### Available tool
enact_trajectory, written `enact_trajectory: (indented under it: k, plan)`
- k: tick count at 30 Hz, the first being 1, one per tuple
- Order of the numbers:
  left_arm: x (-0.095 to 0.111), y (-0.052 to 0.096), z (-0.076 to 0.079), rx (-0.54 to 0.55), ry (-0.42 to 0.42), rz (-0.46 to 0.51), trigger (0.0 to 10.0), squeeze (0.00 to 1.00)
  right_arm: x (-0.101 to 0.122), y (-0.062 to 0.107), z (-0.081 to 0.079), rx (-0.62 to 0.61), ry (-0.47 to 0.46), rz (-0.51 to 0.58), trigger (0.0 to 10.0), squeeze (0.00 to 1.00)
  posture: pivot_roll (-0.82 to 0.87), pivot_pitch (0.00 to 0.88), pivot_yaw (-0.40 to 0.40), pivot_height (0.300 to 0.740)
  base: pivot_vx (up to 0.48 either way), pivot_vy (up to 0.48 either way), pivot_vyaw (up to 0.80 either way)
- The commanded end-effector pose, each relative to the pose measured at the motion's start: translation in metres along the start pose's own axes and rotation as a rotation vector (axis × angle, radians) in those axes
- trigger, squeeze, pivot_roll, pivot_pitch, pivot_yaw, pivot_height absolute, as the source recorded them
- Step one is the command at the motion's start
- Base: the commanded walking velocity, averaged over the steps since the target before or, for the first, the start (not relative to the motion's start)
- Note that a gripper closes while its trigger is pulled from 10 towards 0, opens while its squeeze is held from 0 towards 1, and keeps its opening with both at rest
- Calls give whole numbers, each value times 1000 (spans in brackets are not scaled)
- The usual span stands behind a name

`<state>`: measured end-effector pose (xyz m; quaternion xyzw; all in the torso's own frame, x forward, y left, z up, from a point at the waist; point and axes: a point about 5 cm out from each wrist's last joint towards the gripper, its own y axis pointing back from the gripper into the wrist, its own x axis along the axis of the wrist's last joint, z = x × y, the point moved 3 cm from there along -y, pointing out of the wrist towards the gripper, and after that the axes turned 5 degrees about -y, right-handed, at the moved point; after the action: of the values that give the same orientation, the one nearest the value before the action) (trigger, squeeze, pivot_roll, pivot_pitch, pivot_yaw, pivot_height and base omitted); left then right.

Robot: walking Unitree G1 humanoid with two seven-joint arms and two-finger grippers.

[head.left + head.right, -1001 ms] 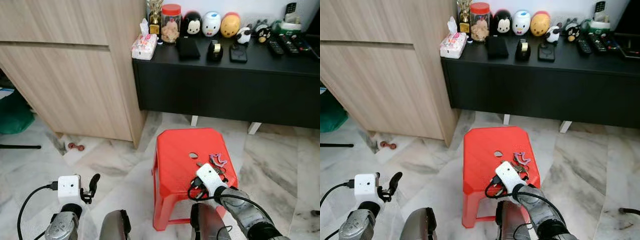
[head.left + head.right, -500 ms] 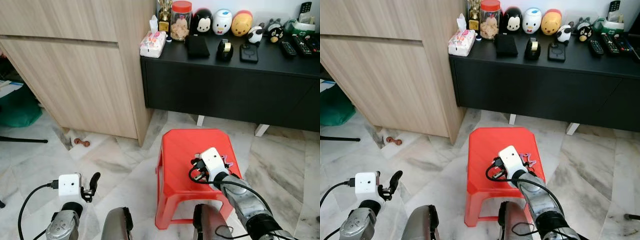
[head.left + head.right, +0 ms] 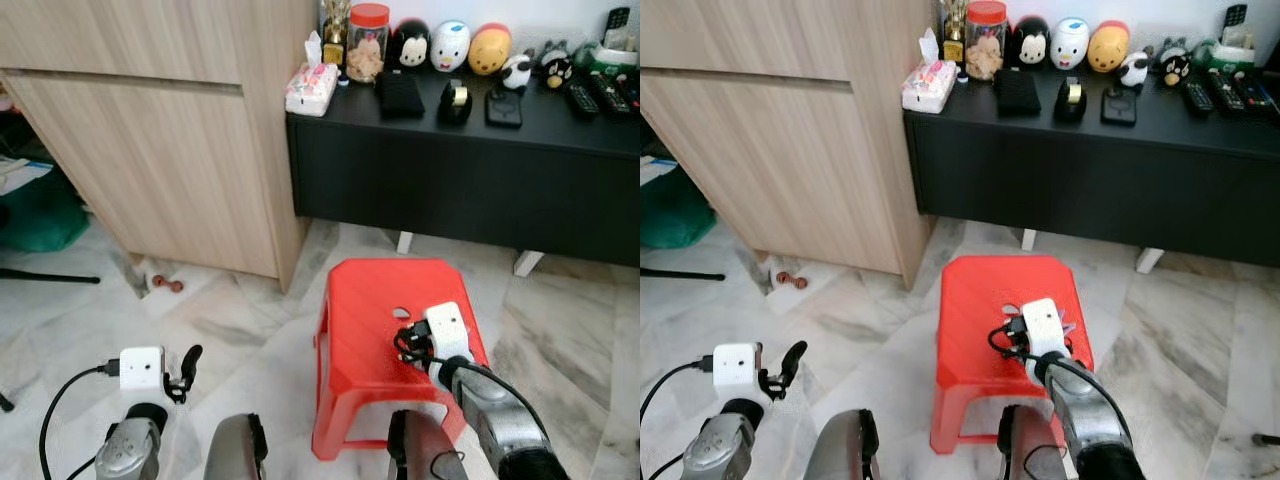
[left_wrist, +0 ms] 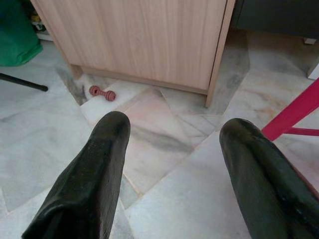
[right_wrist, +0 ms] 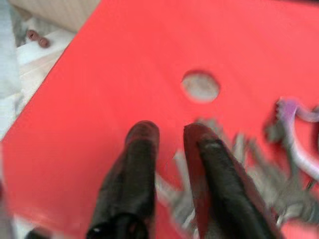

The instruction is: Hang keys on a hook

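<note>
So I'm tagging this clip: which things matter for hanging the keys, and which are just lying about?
For the job:
- keys on the red stool
- right gripper, fingers nearly together over the keys

Lying about:
- tissue pack
- snack jar
- cartoon figurines
- remotes
- left gripper, open, idle

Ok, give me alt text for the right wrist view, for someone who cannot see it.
The right gripper, its two black fingers nearly together, is over a bunch of keys lying on a red stool. The blurred keys carry a purple clip and lie near a round hole in the seat. Pale floor shows past the stool's edge.
</note>
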<state>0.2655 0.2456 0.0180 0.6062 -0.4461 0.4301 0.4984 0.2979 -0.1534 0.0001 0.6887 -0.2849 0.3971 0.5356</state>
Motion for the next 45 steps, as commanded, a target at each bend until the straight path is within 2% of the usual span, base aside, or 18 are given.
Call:
enact_trajectory:
  k: [1,3,7,11,12,15,17,29,33,41,45]
  plan:
    - [-6,2,-1,1,-18,-20,10000,0,7,4,1,-7,-19,18,10000,1000,22,57,1,583,0,0,0]
    - [-8,2,-1,1,-16,-24,10000,0,5,11,-2,3,-61,8,10000,1000,15,57,-1,583,0,0,0]
    - [-8,2,0,0,-13,-26,10000,0,-2,17,-4,12,-74,-16,10000,1000,15,56,-2,583,0,0,0]
    - [-9,1,0,2,-16,-28,10000,0,-6,23,-1,-27,-115,-21,10000,1000,10,52,-4,583,0,0,0]
    - [-10,1,0,3,-17,-31,10000,0,-9,24,-2,-29,-137,-31,10000,0,8,50,-4,583,0,0,0]
    - [-10,1,-1,4,-17,-32,10000,0,-9,25,-3,-29,-140,-35,10000,0,8,50,-4,583,0,0,0]
    - [-11,1,0,4,-19,-33,10000,0,-13,26,-2,-59,-195,-55,10000,0,9,45,-5,583,0,0,0]
    - [-15,3,-3,9,-30,-38,10000,0,-21,29,8,-144,-213,-92,10000,0,9,35,-7,583,0,0,0]
    - [-16,3,-2,4,-34,-40,10000,0,-19,27,13,-175,-224,-86,10000,0,5,30,-6,583,0,0,0]
    - [-16,4,-2,3,-40,-36,10000,0,-25,18,7,-132,-234,-123,10000,0,9,40,-4,583,0,0,0]
    - [-16,4,-2,3,-42,-35,10000,0,-24,13,11,-142,-239,-125,10000,0,13,49,-5,583,0,0,0]
